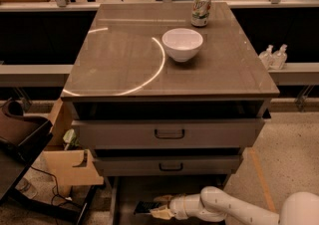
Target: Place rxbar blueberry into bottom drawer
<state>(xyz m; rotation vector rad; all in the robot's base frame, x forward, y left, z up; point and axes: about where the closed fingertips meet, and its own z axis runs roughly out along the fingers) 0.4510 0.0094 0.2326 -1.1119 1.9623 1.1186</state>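
The bottom drawer [130, 189] is pulled out under the cabinet, and its dark inside shows at the lower edge of the camera view. My gripper [158, 207] reaches into it from the right on a white arm and points left. It is low over the drawer's floor. A small dark flat bar, the rxbar blueberry [145, 208], sticks out to the left from between the pale fingertips. The jaws are partly open. I cannot tell whether the bar touches the drawer floor.
A white bowl [182, 44] and a green-white soda can [201, 8] stand on the cabinet top. The two upper drawers [169, 133] are slightly open just above my arm. A cardboard box [70, 167] and a dark seat [20, 134] stand to the left. Two small bottles [273, 56] are at the right.
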